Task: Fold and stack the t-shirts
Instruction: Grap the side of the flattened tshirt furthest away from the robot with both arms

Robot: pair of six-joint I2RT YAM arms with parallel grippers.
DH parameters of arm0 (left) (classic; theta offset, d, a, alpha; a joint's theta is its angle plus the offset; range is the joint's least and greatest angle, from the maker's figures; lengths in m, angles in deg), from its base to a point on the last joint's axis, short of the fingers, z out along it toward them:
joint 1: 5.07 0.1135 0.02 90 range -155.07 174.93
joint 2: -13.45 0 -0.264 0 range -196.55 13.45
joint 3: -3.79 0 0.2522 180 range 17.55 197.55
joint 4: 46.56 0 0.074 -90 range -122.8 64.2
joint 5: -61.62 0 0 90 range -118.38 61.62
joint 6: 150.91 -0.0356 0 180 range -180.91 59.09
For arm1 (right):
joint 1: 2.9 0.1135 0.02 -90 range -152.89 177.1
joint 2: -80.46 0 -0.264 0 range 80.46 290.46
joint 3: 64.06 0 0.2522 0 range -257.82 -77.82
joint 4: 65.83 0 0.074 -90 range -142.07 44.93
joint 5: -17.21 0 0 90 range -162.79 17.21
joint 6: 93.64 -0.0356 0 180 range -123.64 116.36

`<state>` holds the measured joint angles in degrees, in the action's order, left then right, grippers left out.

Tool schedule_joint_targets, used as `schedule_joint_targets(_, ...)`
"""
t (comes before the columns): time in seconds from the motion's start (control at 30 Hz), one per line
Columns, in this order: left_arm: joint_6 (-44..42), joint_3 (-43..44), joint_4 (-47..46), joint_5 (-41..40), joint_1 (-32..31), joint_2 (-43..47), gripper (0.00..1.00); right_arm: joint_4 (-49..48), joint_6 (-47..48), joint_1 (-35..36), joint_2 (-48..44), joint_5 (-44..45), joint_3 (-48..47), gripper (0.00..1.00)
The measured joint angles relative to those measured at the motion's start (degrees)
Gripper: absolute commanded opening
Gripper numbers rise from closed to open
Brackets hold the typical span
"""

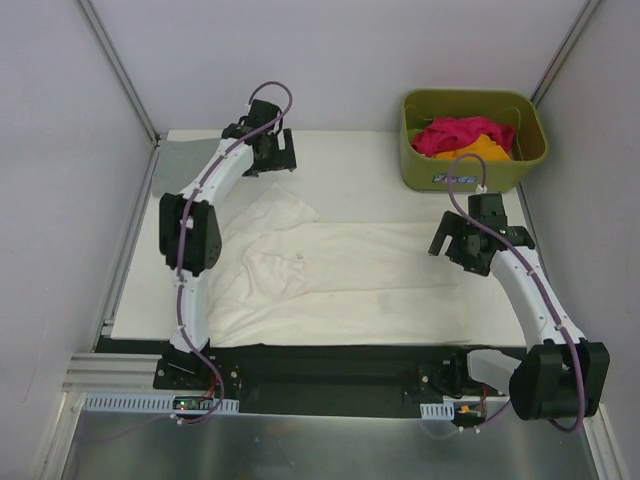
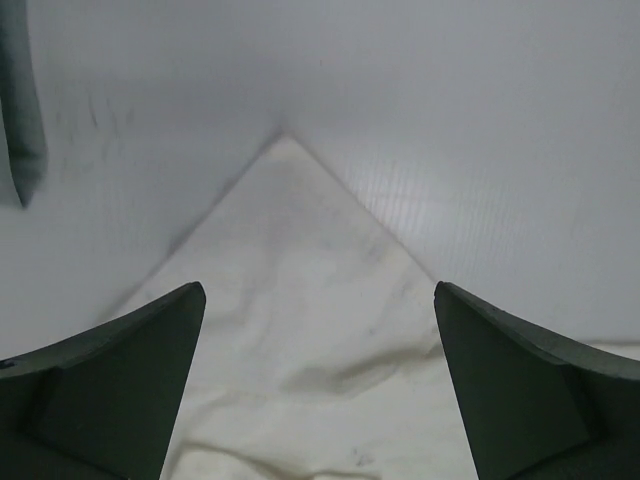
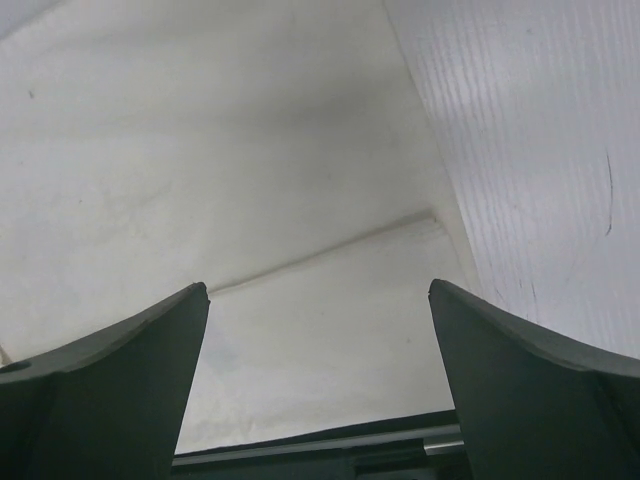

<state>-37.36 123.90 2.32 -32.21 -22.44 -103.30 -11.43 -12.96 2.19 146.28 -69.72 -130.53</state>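
A large cream-white t-shirt (image 1: 340,280) lies spread and wrinkled on the table, one sleeve (image 1: 285,208) pointing to the far left. My left gripper (image 1: 273,155) hovers open and empty beyond that sleeve. In the left wrist view its jaws (image 2: 320,290) stand wide above a pointed cream corner (image 2: 290,260). My right gripper (image 1: 455,245) is open and empty over the shirt's right edge. The right wrist view (image 3: 318,288) shows a cloth edge (image 3: 330,250) between the jaws. A grey t-shirt (image 1: 185,155) lies at the far left corner. Magenta-pink (image 1: 455,132) and orange (image 1: 485,148) t-shirts sit in the basket.
The olive-green basket (image 1: 530,160) stands at the far right corner. White walls close in the table on the left, back and right. The black front rail (image 1: 330,365) runs along the near edge, also seen in the right wrist view (image 3: 320,450).
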Motion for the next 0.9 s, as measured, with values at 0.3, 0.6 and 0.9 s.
schedule_joint_targets(0.3,-9.9,34.6,5.4,-2.8,2.7,-31.5,0.92,-0.1,1.2,-1.9,5.7,-0.2,-0.2,0.97)
schedule_joint_targets(0.6,-11.0,30.3,4.3,-2.3,4.0,-31.7,0.49,-0.1,1.4,-1.9,7.0,-1.2,-0.2,0.97)
schedule_joint_targets(0.9,-11.0,22.8,2.4,0.9,3.8,-27.4,0.49,0.3,2.0,-2.0,7.1,0.0,-1.2,0.97)
